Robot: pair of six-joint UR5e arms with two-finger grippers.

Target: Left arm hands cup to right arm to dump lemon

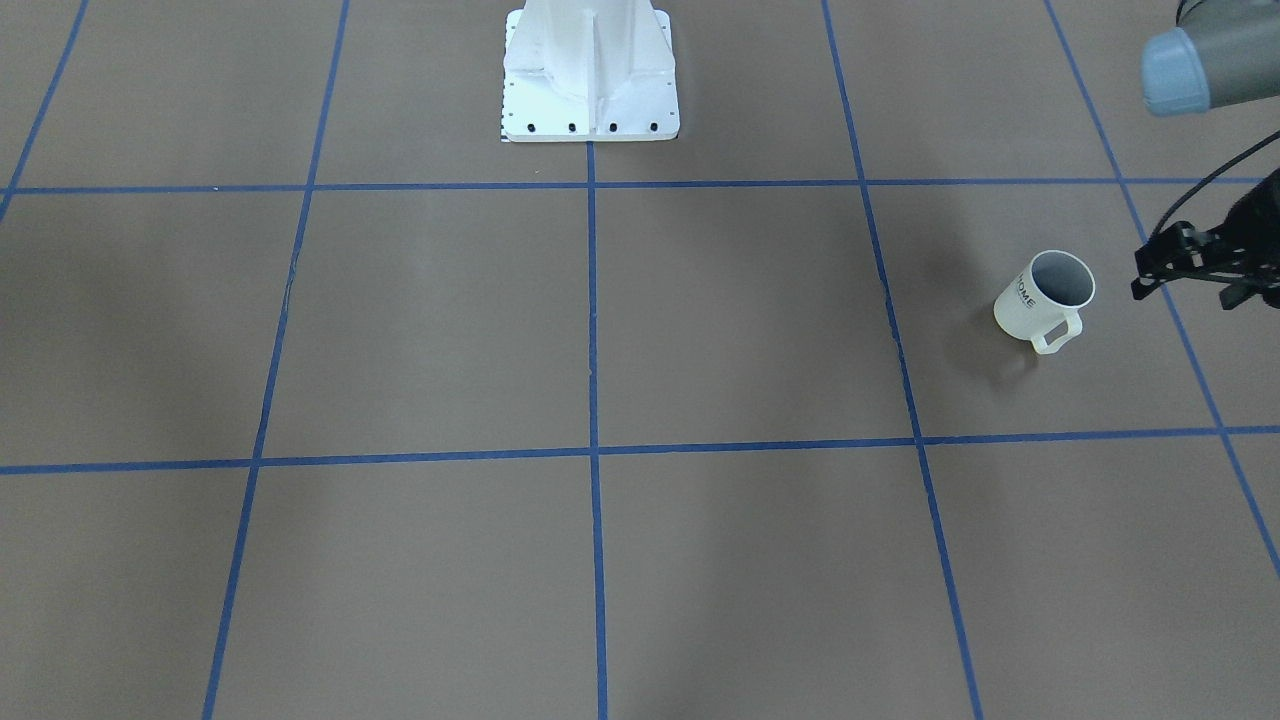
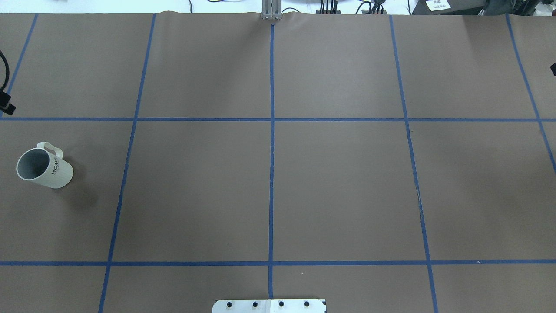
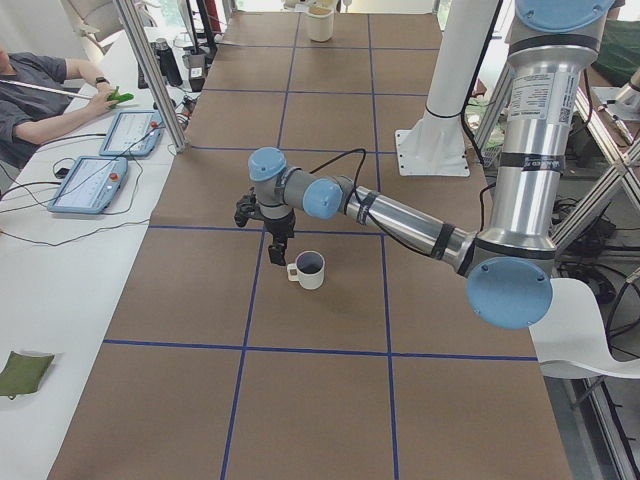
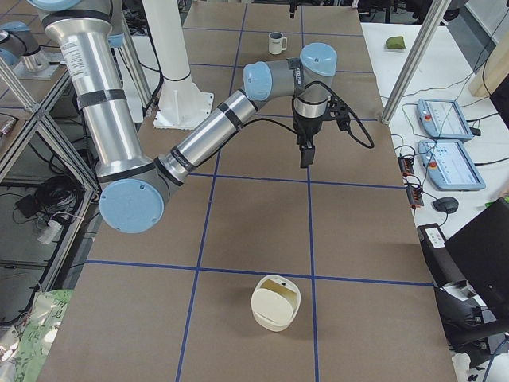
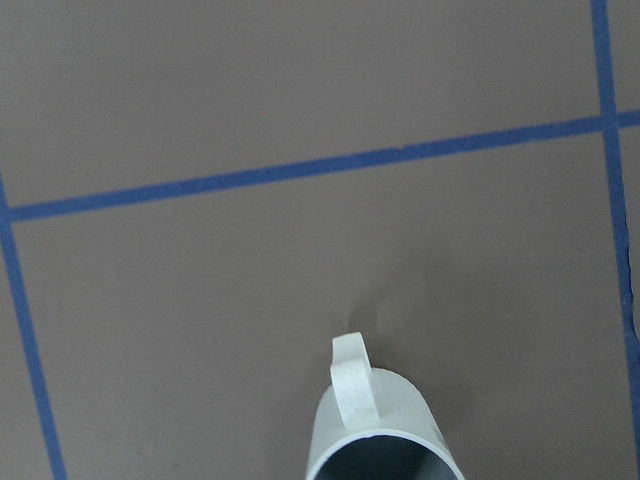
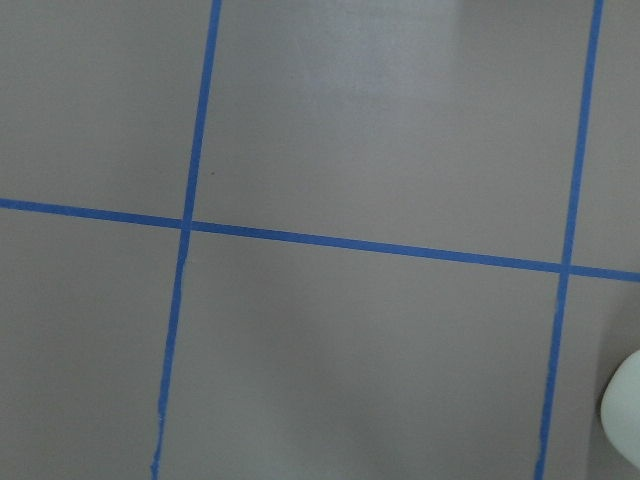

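Two arms are sharing one brown table (image 2: 339, 187), and we are going along it from the robot's left end. Nearest to us, the left arm (image 3: 400, 215) is reaching out over the paper. By its wrist the cup (image 3: 310, 270) is standing upright inside one square of the blue tape lines (image 2: 272, 174), near the table's left end, with its squared handle pointing away from the robot. The left gripper (image 3: 280, 250) is hanging well above the cup, off to its side, and is not touching the cup. Only part of it is showing in the front-facing view, but its jaws are standing wide open. The left wrist camera is looking down on the handle and rim.

Further along, the white pedestal (image 1: 590, 100) is rising from the robot's side of the table. At a side table a person (image 3: 40, 90) is sitting by two tablets (image 3: 88, 185). Beyond, the right arm (image 4: 215, 131) is holding the right gripper (image 4: 305, 155) pointing down near a tape crossing, and its jaws are wide open too. At the far end a cream container (image 4: 276, 302) is sitting, well apart from that gripper.
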